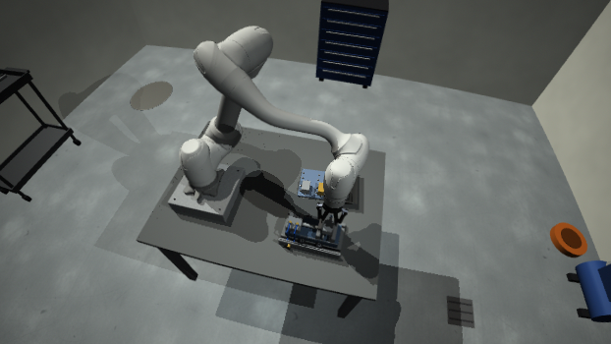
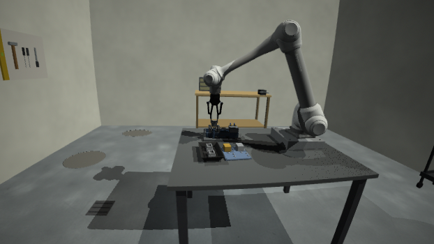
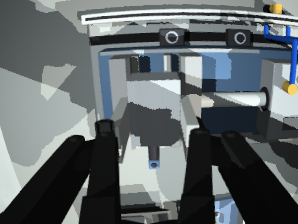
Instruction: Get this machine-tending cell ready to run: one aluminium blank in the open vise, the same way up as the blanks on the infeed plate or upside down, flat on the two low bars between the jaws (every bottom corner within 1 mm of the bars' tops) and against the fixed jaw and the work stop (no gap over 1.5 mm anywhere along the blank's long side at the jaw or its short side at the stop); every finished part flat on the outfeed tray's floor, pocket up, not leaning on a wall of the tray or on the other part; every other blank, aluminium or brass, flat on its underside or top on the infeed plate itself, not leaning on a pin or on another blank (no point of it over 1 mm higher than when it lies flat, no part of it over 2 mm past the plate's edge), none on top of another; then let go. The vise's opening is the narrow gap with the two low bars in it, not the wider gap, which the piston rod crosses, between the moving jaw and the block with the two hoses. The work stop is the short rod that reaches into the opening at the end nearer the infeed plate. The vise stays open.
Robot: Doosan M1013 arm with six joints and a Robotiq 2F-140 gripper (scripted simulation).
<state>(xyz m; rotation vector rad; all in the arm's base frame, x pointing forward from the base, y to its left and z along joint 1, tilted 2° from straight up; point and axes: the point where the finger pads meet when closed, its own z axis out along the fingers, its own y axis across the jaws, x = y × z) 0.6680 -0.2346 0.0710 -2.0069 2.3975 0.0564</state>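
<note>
My gripper (image 1: 331, 224) (image 2: 214, 123) (image 3: 154, 110) is shut on an aluminium blank (image 3: 154, 100), at the opening of the vise (image 2: 227, 134). The blank lies between the fixed jaw (image 3: 118, 75) and the moving jaw (image 3: 191, 67), square to them; its height above the bars and any gaps cannot be told. The work stop (image 3: 154, 156) shows at the blank's near short side. Another aluminium blank (image 1: 305, 186) (image 2: 239, 146) and a brass blank (image 1: 320, 189) (image 2: 227, 147) stand apart on the infeed plate (image 1: 313, 174) (image 2: 238, 155). Two finished parts (image 2: 209, 146) (image 2: 211, 153) sit in the outfeed tray, pockets seemingly up.
The outfeed tray (image 2: 202, 153) is beside the infeed plate, whose small pins stick up. The piston rod (image 3: 235, 99) crosses the vise's wider gap to the block with hoses (image 3: 282, 112). The arm's base stands on the table's other side. The arm partly hides tray and plate in the top view.
</note>
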